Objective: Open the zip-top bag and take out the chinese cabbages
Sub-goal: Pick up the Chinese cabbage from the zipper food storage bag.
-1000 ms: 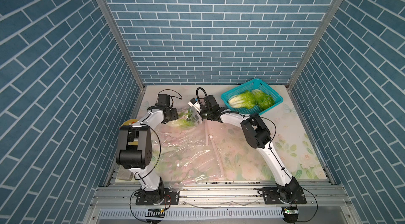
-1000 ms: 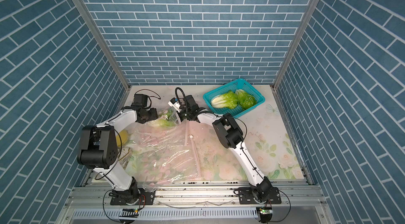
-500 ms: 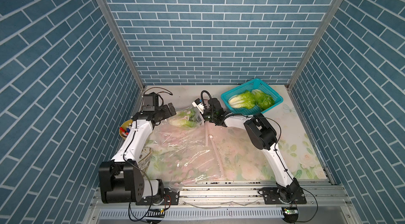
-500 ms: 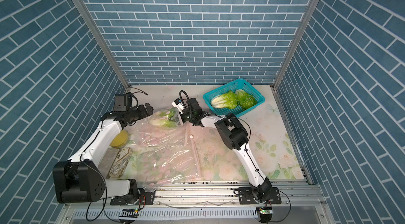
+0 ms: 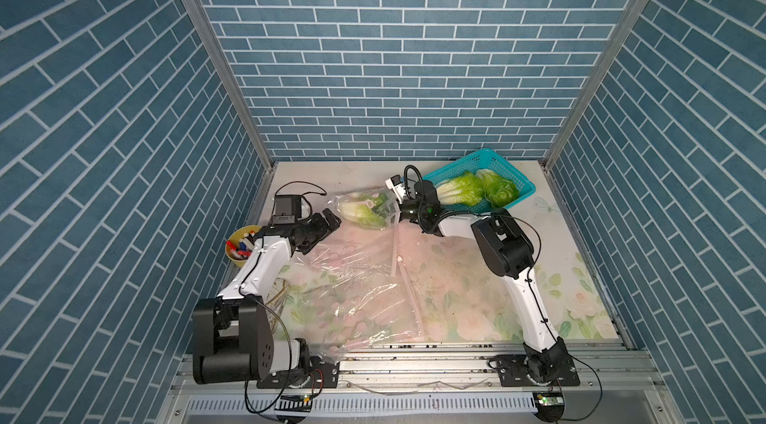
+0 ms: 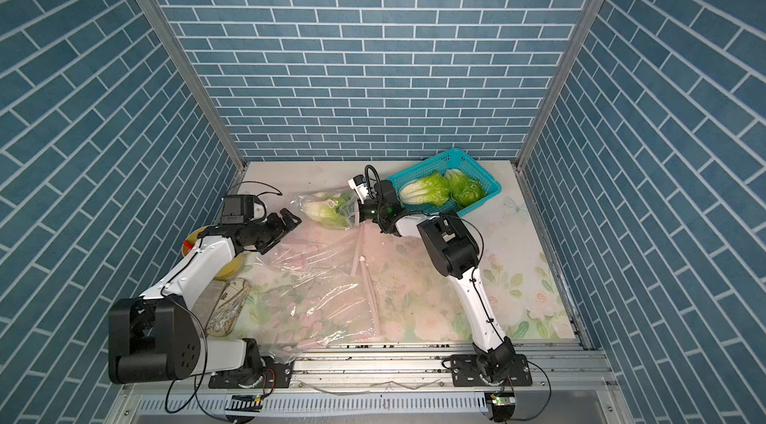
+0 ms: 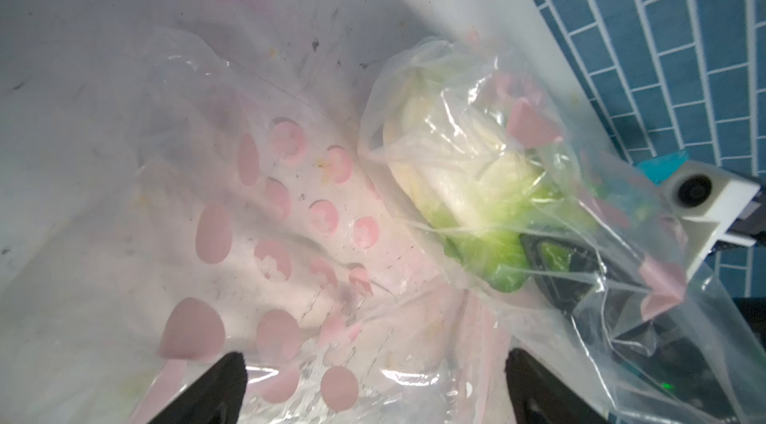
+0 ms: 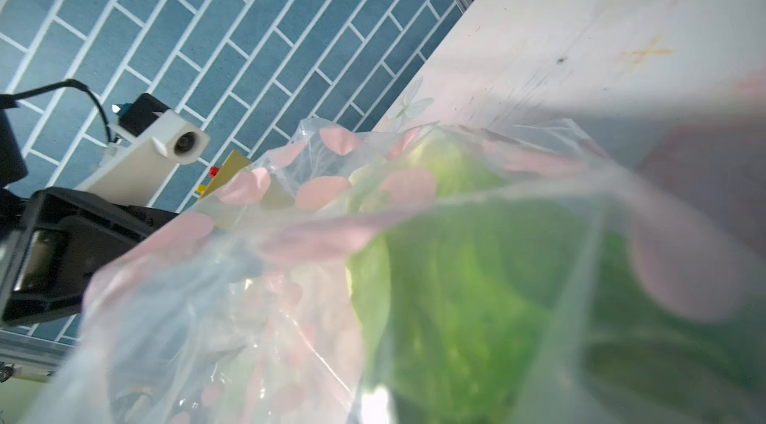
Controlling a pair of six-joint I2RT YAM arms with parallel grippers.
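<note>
While my right gripper (image 5: 393, 214) pinches shut on the zip-top bag (image 5: 356, 272) just beside the teal basket (image 5: 503, 167), which holds two chinese cabbages (image 5: 460, 194), my left gripper (image 5: 333, 221), spread wide open, should grasp it only where slack, sparing the last cabbage (image 5: 360, 214) inside.

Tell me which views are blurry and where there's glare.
Right wrist view: the bag and the cabbage inside are close to the lens, out of focus. Left wrist view: mildly soft, that cabbage readable. Both top views: sharp, with glare streaks on the bag's film.
</note>
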